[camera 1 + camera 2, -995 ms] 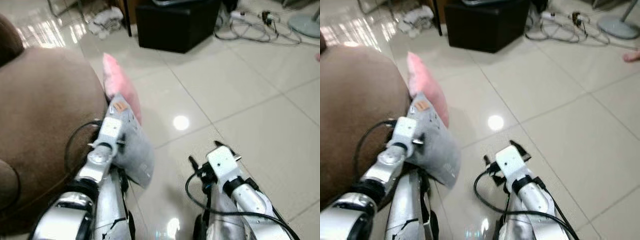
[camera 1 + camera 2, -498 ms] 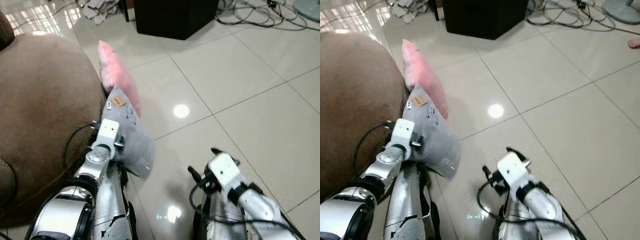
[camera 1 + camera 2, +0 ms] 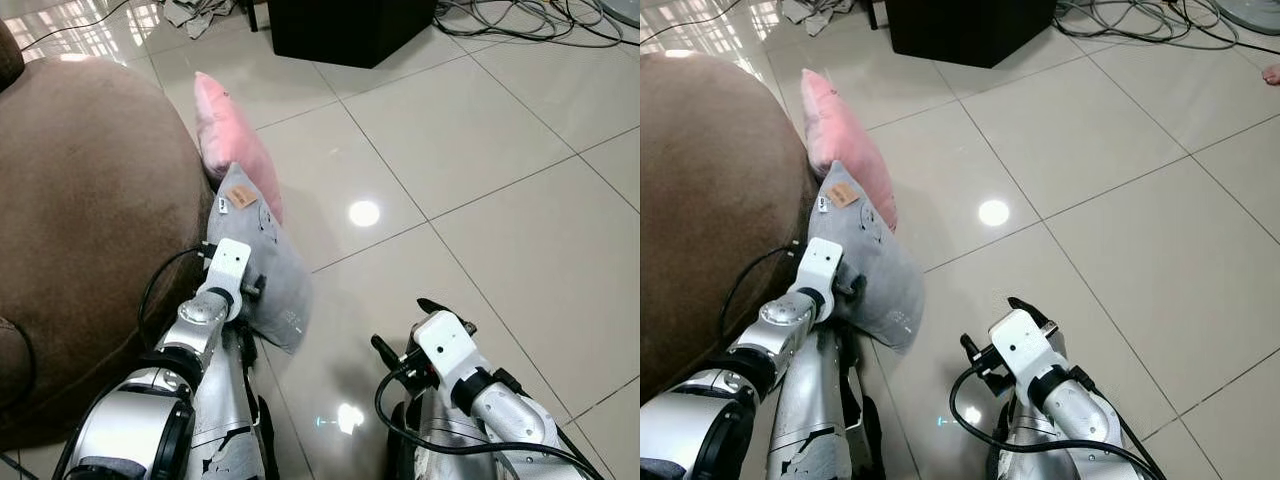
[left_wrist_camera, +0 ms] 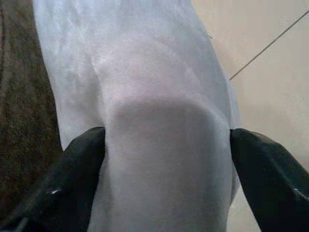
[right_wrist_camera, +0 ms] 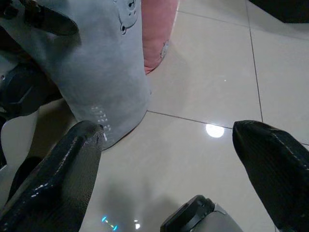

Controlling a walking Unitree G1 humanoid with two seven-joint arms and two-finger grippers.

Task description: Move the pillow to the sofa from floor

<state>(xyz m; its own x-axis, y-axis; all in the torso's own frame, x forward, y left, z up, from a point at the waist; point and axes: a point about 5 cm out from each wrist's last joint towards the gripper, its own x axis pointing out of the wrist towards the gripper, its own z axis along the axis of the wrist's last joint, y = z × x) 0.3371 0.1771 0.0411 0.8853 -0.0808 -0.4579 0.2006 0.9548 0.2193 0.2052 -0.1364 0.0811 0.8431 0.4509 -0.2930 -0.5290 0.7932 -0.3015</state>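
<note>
A grey pillow (image 3: 268, 268) with a small brown tag stands on edge against the brown sofa (image 3: 90, 200), its lower end at the tiled floor. My left gripper (image 4: 166, 142) is open around it, one black finger (image 4: 79, 164) on each side. Just behind it a pink pillow (image 3: 232, 140) leans on the sofa's side, resting on the floor. My right gripper (image 5: 166, 130) hangs low over the tiles to the right of the grey pillow. Its fingers (image 5: 63, 179) are wide open and hold nothing.
A black box (image 3: 350, 25) stands on the floor at the back, with tangled cables (image 3: 520, 15) to its right and a heap of cloth (image 3: 195, 10) to its left. Open tiled floor (image 3: 480, 180) spreads to the right.
The head view has tilted down and drawn closer to the floor. My left gripper has come down around the grey pillow beside the sofa. The right arm has sunk a little.
</note>
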